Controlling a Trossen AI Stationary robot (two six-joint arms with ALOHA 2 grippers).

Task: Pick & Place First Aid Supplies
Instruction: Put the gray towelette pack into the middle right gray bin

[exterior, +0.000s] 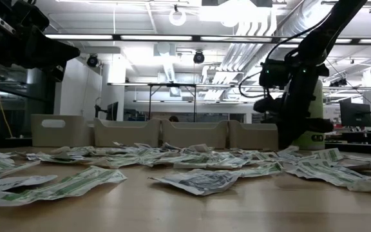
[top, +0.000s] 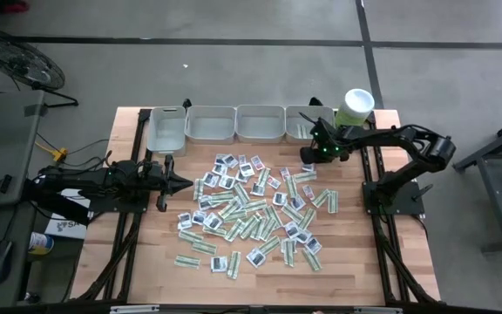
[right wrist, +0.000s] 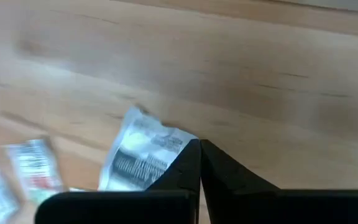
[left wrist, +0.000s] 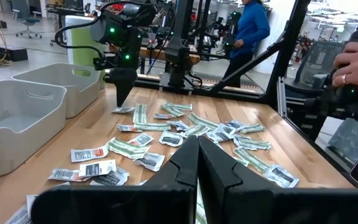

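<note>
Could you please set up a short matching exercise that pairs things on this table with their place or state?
Things:
1. right gripper
2. left gripper
3. tub
4. trays

Places or states:
A. row along the table's far edge
B. far right corner of the table
C. shut on a white sachet
D. shut and empty, at the left side of the pile

Pairs: 1-C, 2-D, 3-B, 4-A

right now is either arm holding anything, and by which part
The right gripper is shut on a white sachet, pinching its corner against the table. The left gripper is shut and empty.
</note>
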